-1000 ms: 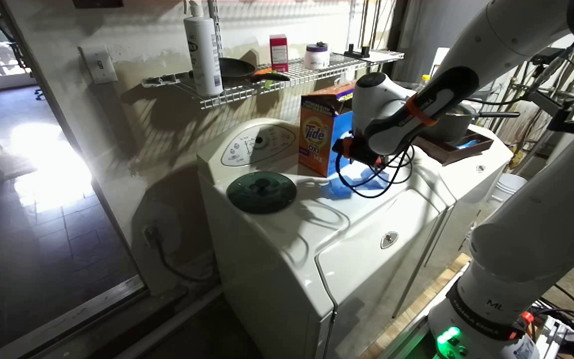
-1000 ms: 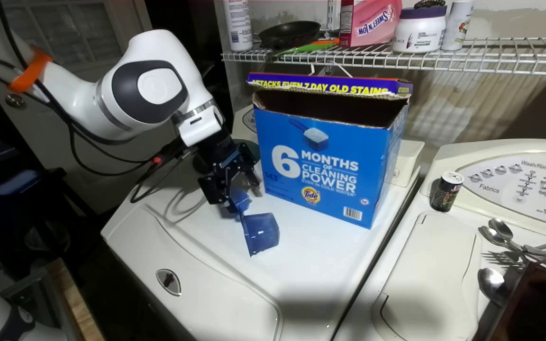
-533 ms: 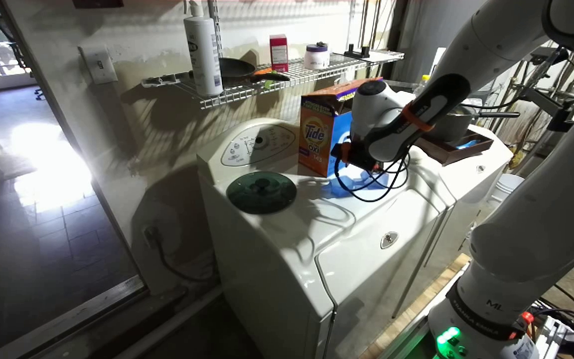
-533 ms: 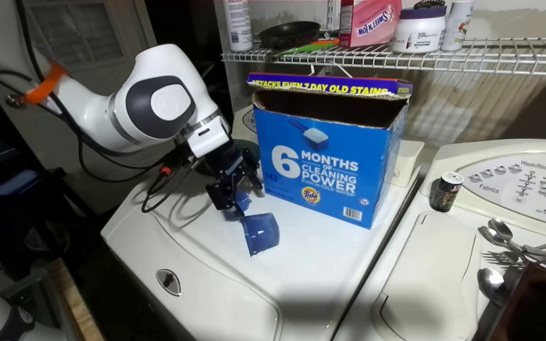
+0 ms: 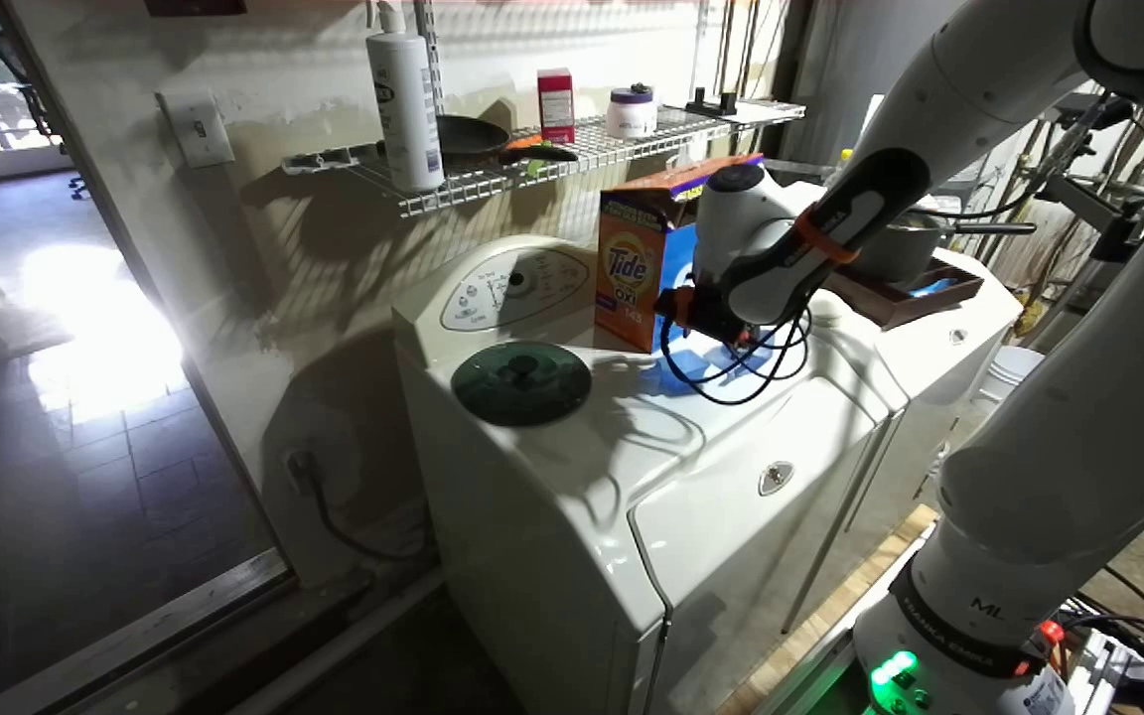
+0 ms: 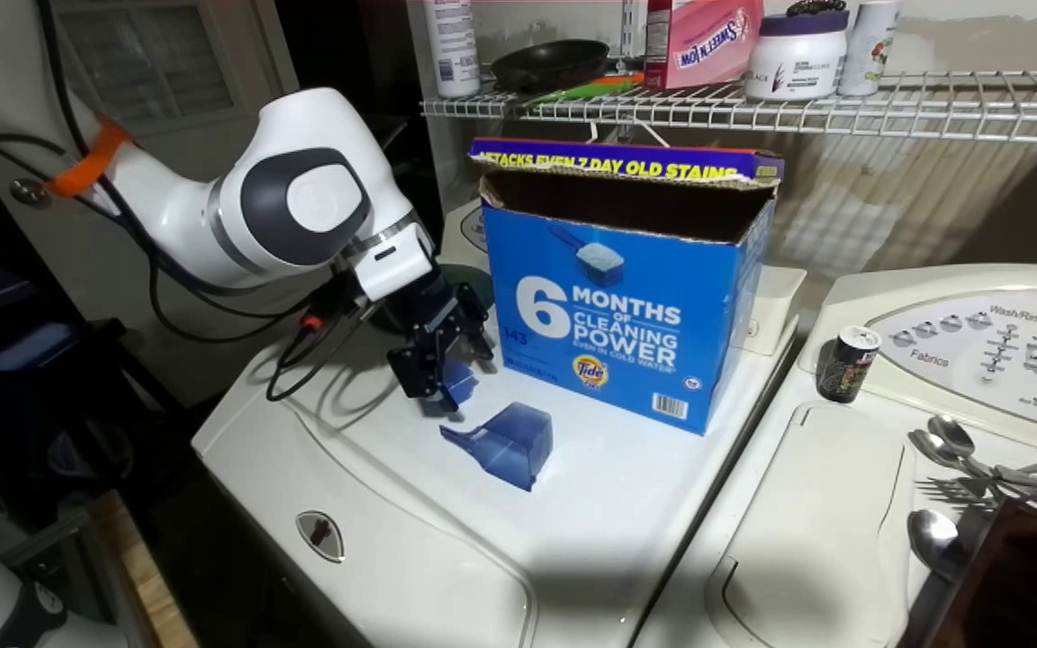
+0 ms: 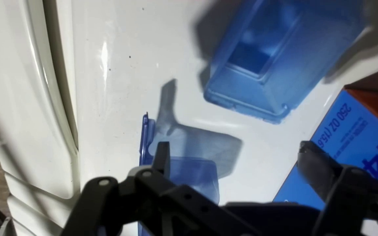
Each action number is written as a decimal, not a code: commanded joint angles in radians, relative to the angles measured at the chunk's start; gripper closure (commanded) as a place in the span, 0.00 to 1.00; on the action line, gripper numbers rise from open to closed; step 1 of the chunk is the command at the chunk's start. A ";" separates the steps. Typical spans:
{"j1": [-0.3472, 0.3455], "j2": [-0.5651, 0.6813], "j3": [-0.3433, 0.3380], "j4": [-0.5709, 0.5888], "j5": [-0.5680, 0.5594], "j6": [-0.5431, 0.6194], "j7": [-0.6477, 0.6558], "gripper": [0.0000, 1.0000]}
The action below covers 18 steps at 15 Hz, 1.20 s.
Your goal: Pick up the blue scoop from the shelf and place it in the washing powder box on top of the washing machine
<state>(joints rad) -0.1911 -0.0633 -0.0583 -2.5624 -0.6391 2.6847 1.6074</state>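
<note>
Two blue scoops lie on the white washing machine (image 6: 590,531). The nearer scoop (image 6: 514,445) has its handle toward my gripper (image 6: 472,382); the farther scoop (image 6: 459,382) is partly hidden behind the fingers. In the wrist view my gripper (image 7: 236,157) is open and empty. Its left finger overlaps the lower-left scoop (image 7: 195,175); the other scoop (image 7: 284,62) is at upper right. The washing powder box (image 6: 617,297) stands open-topped beside the gripper, its orange front showing in an exterior view (image 5: 627,268). The wire shelf (image 6: 960,108) is above; no scoop shows on it.
A green lid (image 5: 522,382) lies on the machine. The shelf holds a pan (image 6: 550,65), a white bottle (image 5: 403,109), a pink box (image 6: 698,45) and a jar (image 6: 796,58). A can (image 6: 847,364), cutlery (image 6: 960,459) and a brown tray (image 5: 895,303) are on the neighbouring appliance.
My arm has shifted slightly toward the box and down. The nearer scoop has turned and moved away from the fingers; its handle, earlier at the gripper, now lies apart from it.
</note>
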 commanded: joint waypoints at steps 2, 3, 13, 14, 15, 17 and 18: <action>0.027 0.002 -0.006 -0.006 0.077 -0.021 -0.034 0.00; 0.032 0.004 -0.007 -0.013 0.117 -0.030 -0.064 0.00; 0.028 -0.010 -0.019 -0.035 0.189 -0.125 -0.191 0.00; 0.028 -0.012 -0.019 -0.033 0.189 -0.149 -0.199 0.00; 0.029 -0.015 -0.020 -0.033 0.192 -0.162 -0.205 0.00; 0.027 -0.023 -0.021 -0.031 0.184 -0.204 -0.207 0.00; 0.025 -0.026 -0.021 -0.028 0.168 -0.219 -0.197 0.00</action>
<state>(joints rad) -0.1681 -0.0623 -0.0703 -2.5938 -0.4555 2.5240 1.4248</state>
